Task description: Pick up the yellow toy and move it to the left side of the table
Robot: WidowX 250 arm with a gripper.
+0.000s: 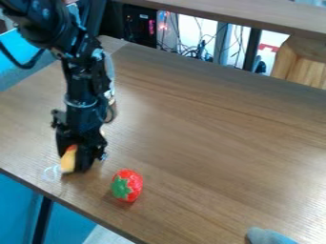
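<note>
- Black metal-and-plastic tool (79,167): low at yellow-and-red piece (68,161); opening and grip cannot be told.
- Red, green-leaved toy strawberry (130,183): near tool, on brown wood-grain bench (223,143).

Table (223,138) offers broad passage; toy strawberry (131,183) stands near claw (77,164)
</note>
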